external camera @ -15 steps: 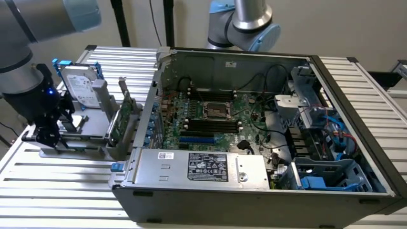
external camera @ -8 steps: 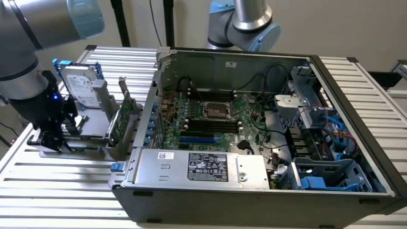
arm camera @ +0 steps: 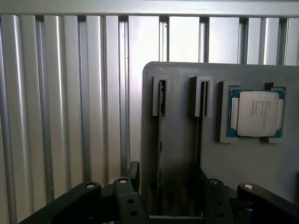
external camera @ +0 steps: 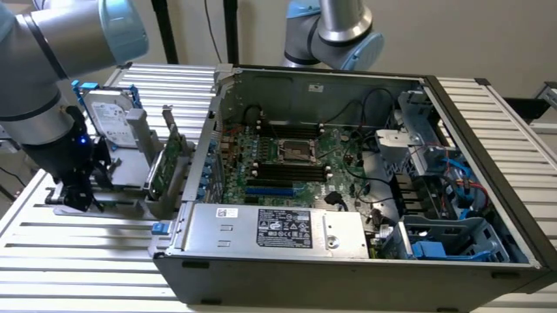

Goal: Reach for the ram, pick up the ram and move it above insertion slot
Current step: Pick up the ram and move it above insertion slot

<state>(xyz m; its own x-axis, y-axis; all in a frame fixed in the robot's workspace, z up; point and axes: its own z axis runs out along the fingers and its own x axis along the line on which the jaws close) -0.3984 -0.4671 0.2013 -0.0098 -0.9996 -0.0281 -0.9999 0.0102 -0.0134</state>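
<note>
The gripper (arm camera: 164,193) has its fingers spread either side of the ram (arm camera: 161,100). The ram stands edge-up in the gray holder (arm camera: 182,74), its length running toward the gripper. Ribbed table (arm camera: 70,102) runs past the holder's edge.

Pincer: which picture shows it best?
The exterior view: it shows the pincer from outside, hanging open by the gray holder. The wrist view shows its black fingers, spread apart over the holder.

Print on the power supply label (external camera: 285,229) cannot be read. Neither can that on the hard drive sticker (external camera: 111,120) or the processor (arm camera: 256,113).
</note>
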